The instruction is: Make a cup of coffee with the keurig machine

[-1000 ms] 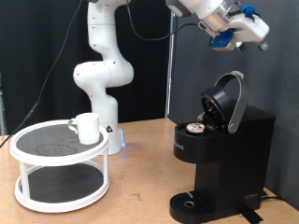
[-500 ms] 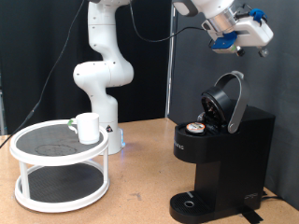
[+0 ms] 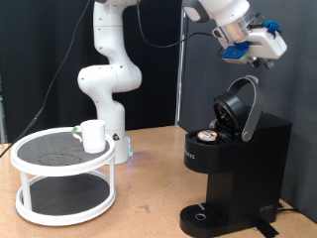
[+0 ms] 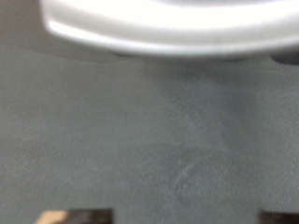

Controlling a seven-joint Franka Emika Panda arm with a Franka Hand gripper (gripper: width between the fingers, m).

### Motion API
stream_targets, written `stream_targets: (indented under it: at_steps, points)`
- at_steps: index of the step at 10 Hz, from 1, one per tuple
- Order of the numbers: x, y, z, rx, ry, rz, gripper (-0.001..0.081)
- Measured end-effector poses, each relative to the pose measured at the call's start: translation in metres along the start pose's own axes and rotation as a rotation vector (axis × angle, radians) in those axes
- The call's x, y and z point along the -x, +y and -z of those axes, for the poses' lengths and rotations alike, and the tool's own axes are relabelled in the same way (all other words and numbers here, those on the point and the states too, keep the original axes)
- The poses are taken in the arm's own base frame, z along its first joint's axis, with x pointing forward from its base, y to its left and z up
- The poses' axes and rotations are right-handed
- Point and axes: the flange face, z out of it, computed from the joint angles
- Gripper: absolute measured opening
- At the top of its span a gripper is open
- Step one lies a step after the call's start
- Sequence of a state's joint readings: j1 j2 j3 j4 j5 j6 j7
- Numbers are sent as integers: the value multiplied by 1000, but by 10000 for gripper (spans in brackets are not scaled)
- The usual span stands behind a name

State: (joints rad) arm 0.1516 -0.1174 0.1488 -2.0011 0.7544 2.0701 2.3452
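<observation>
Now the hand (image 3: 260, 52) has dropped nearer the keurig machine (image 3: 238, 159) (lid open)

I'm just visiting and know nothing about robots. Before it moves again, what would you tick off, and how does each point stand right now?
1. Rounded hinged lid of the black boxy keurig machine raised: ok.
2. Small brown-topped coffee pod sitting in the machine's chamber: ok.
3. Plain white cylindrical cup under the spout: not ok; it stands on the top shelf of the white two-tier round stand, and the machine's round drip tray holds nothing.
4. Gripper free of the machine: ok; it is above the lid, apart from it.
5. Jaws open or shut: cannot tell.
6. Something held in the jaws: cannot tell; the wrist view is blurred.
</observation>
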Motion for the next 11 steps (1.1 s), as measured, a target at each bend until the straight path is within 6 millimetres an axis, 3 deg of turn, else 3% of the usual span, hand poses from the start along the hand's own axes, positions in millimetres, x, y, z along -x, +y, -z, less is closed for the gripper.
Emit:
stream_targets:
  at_steps: [1,2,4,8,11]
  points:
    - [-4,-3,-3,-2,11,-5,236]
    - [-9,-6,-6,-5,24,-11,67]
    - [-19,-14,-11,-8,43,-28,20]
    - [-21,-20,-7,-23,18,-34,0]
    - [-29,-30,10,-78,-48,-13,0]
